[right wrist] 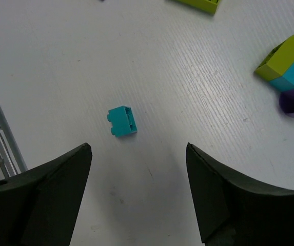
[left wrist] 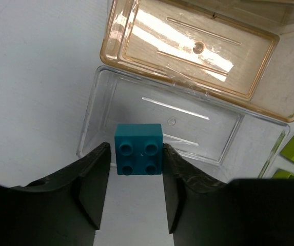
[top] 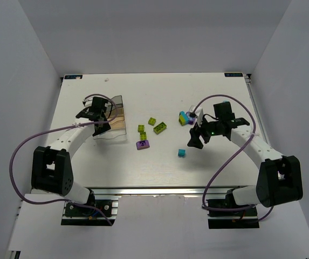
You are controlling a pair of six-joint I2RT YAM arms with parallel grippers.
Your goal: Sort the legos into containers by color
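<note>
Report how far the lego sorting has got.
Done: nothing seen; amber tray and clear tray look empty. In hand: left gripper holds a teal brick at the clear tray. Left: a loose teal brick under the open right gripper, lime-green bricks, purple brick, stacked cluster.

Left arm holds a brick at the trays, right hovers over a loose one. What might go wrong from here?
1. The teal brick in the left end effector appears over the near wall of the clear tray; released here, it may bounce outside.
2. The loose teal brick under the open right end effector lies on its side, so closing may skid it.
</note>
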